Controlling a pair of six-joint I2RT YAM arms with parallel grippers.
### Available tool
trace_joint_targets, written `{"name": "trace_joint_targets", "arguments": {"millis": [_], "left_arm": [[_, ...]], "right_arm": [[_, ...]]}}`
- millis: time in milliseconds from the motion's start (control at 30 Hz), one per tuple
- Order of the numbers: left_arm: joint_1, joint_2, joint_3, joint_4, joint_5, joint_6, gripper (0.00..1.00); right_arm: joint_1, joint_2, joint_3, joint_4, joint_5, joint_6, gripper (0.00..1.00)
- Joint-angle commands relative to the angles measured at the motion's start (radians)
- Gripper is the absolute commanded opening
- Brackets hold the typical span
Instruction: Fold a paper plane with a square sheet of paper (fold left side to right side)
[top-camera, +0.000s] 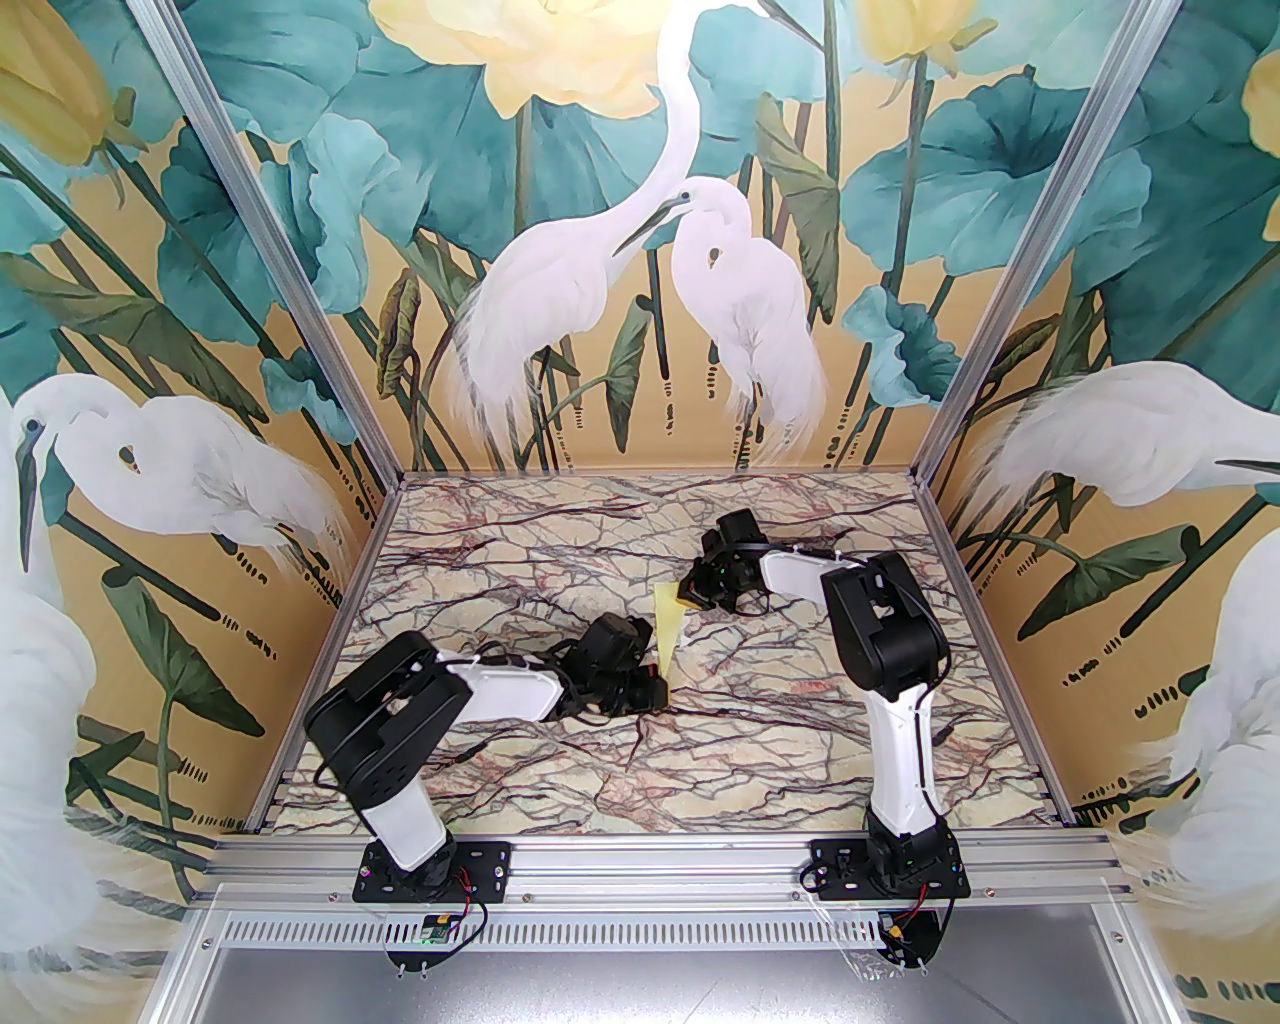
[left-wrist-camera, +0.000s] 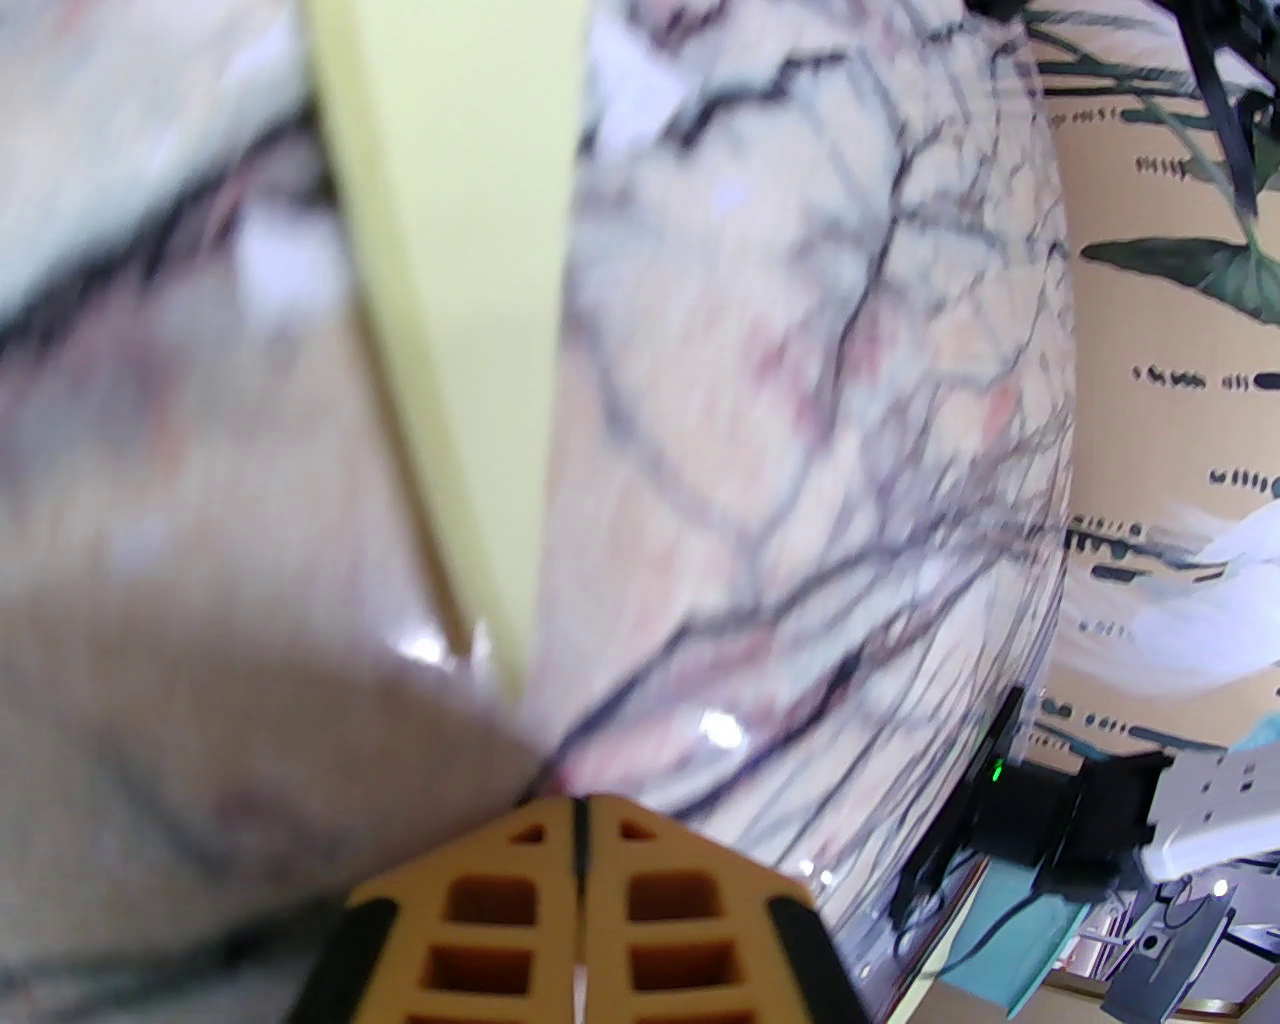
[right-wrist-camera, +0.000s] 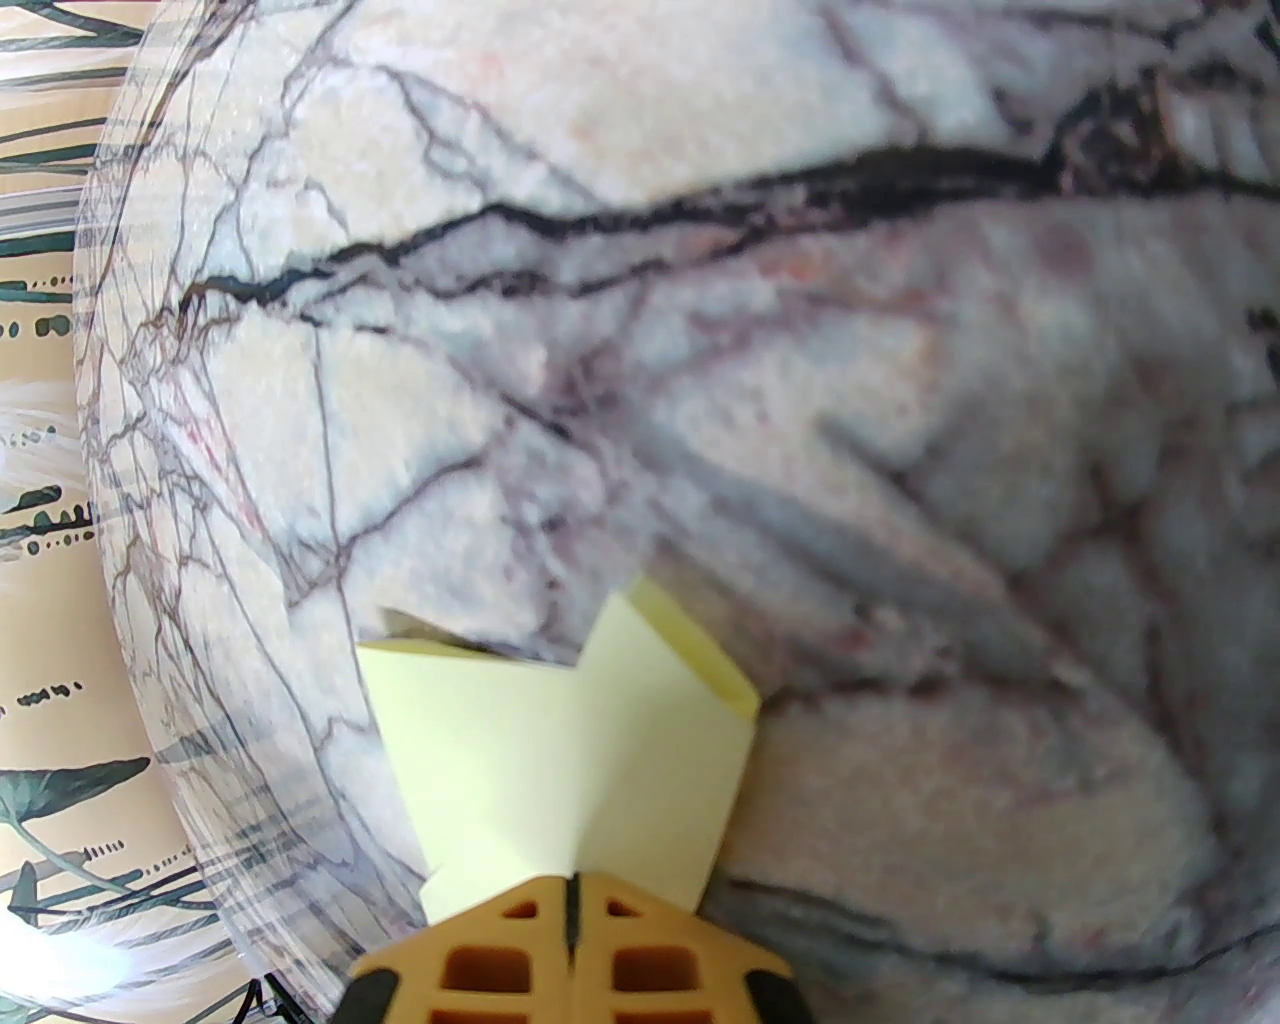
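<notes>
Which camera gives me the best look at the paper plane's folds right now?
The right wrist view. The paper plane is close and sharp there, and its wide tail end shows the centre crease and the layered flaps. The left wrist view catches its narrow tapering nose, but it is blurred. In the top external view it is a small, distant yellow sliver.

From where I stand, the marble table (top-camera: 480, 540) lies bare across its upper left and along the lower strip between the 2 arm bases, so a gripper could sweep freely there. The centre is crowded: the left arm (top-camera: 500, 695) slants in from lower left and the right arm (top-camera: 880, 640) from the right, their tips at either end of the paper plane (top-camera: 668, 625). 3 painted walls (top-camera: 640, 300) and 2 aluminium posts (top-camera: 1010, 300) hem in the far sides.
</notes>
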Motion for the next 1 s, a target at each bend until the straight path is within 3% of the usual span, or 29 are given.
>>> {"name": "trace_joint_targets", "arguments": {"millis": [0, 67, 200, 233, 367, 533, 967], "left_arm": [[0.034, -0.083, -0.004, -0.084, 0.000, -0.002, 0.31], [0.082, -0.135, -0.025, -0.077, -0.005, -0.017, 0.43], [0.160, -0.234, -0.044, -0.105, -0.063, 0.003, 0.91], [0.176, -0.249, -0.038, -0.135, -0.089, 0.019, 0.99], [0.217, -0.300, -0.025, -0.208, -0.177, 0.060, 0.99], [0.244, -0.352, -0.046, -0.213, -0.216, 0.071, 0.99], [0.246, -0.376, -0.091, -0.173, -0.191, 0.044, 0.99]], "right_arm": [[0.016, -0.080, -0.018, -0.069, 0.117, -0.043, 0.21], [0.036, -0.122, -0.019, -0.103, 0.170, -0.055, 0.35], [0.096, -0.185, -0.012, -0.193, 0.329, -0.080, 0.49], [0.114, -0.192, -0.003, -0.221, 0.374, -0.088, 0.55], [0.191, -0.167, 0.063, -0.344, 0.535, -0.117, 0.65], [0.257, -0.091, 0.160, -0.456, 0.678, -0.115, 0.69], [0.291, 0.073, 0.360, -0.592, 0.789, -0.101, 0.65]]}}
